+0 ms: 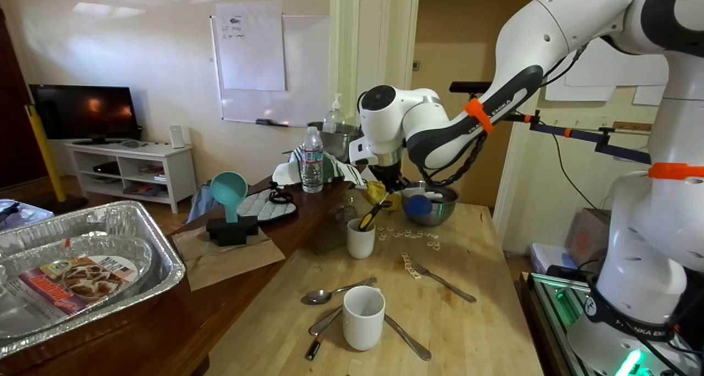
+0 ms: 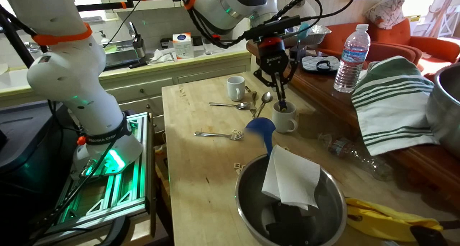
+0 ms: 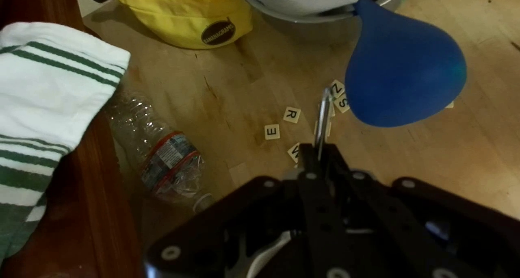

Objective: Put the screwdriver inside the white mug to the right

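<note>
The screwdriver has a yellow-and-black handle that slants down into the mouth of a white mug. The same mug stands upright in an exterior view, with the dark handle end at its opening. My gripper is above the mug, shut on the screwdriver near its shaft; it also shows in an exterior view. In the wrist view the thin metal shaft sticks out between the closed fingertips. The handle is hidden there. How deep the handle sits inside is hidden.
Another white mug stands among spoons and other cutlery. A fork and letter tiles lie on the table. A metal bowl holds a blue ladle. A clear bottle and yellow pouch lie nearby.
</note>
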